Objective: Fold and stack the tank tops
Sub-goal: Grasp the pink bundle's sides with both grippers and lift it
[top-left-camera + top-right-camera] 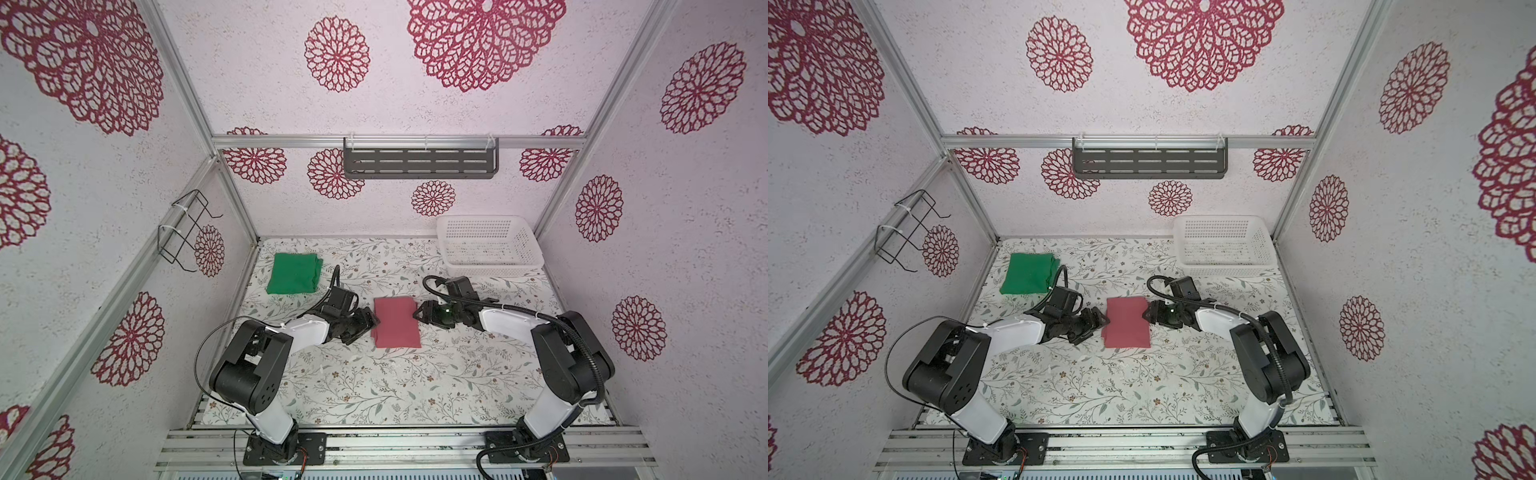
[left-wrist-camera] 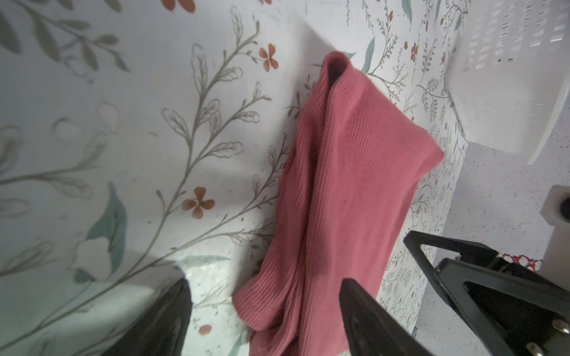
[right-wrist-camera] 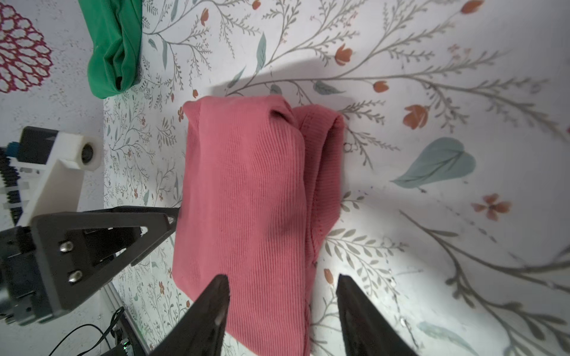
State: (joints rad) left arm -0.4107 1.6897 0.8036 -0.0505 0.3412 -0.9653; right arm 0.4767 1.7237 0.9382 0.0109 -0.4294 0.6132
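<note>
One green top [image 1: 294, 274], one pink top [image 1: 397, 322]

Top views high, facing down over whole table [image 1: 374, 382], wrist views close, sharing pink tank top [image 2: 354, 185]

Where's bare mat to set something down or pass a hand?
Free: wide floral mat strip between the folded pinkish-red cloth tank top and the arm bases; back gap between the folded green cloth tank top and white perforated plastic basket. Crowded: centre, left pincer and right pincer flank the red top.
</note>
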